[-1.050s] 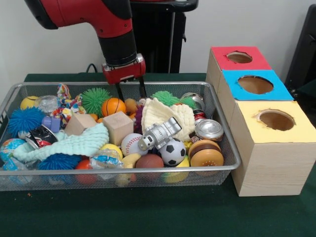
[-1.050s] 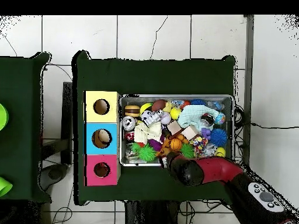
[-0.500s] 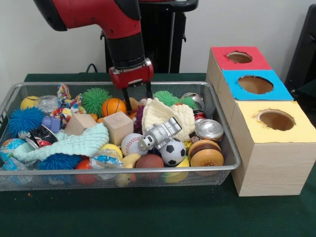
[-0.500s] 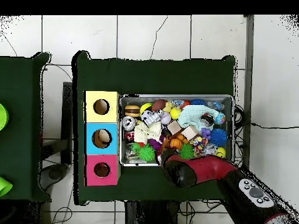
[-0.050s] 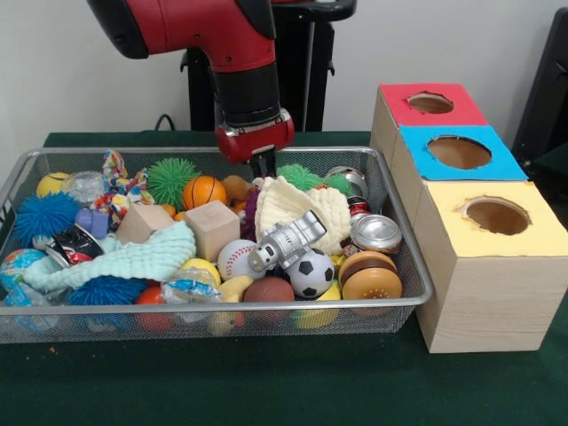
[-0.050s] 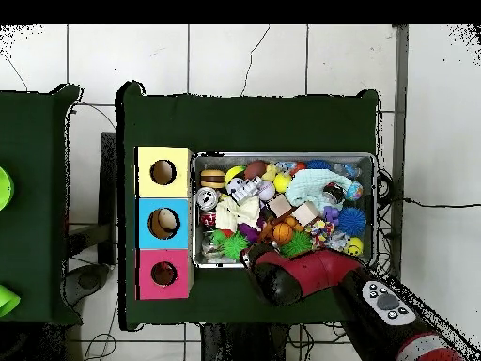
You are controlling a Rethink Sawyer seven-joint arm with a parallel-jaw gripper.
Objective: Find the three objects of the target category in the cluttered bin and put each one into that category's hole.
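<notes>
Starting at the left: the wire bin (image 5: 89,152) is packed, and since nothing says which category is wanted, I can't tell which toys are the targets. The orange basketball (image 5: 203,191) sits near the back wall, just left of the end effector (image 5: 261,169) and a bit lower. The end effector hangs over the back middle of the bin, right above the top edge of the cream cloth (image 5: 297,206), with the green spiky ball (image 5: 295,176) just to its right. It looks nearly closed from here.

My worry is that if it drops straight down it'll snag the cloth and drag the neighbours along.

Over on the right of the green counter (image 5: 266,382), right beside the bin, are the red hole (image 5: 430,103), blue hole (image 5: 459,152) and yellow hole (image 5: 497,215).
</notes>
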